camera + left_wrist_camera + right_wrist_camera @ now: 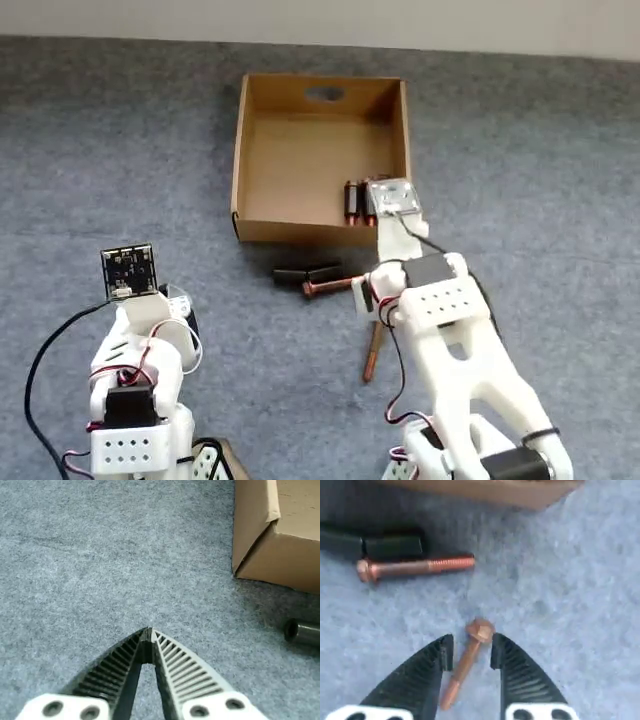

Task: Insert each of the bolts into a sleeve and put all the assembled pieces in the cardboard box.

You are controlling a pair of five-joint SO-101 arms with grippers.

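The grey worktop (120,150) carries an open cardboard box (238,150), and assembled pieces (352,202) lie in its near right corner. The right hand (471,652) hangs low in front of the box. Its fingers are half open on both sides of a copper bolt (479,629), and I cannot tell if they touch it. The left hand (148,632) is well apart, with its fingers closed together on nothing. Two black sleeves (370,542) lie end to end near the box wall, with a second bolt (415,566) just beside them.
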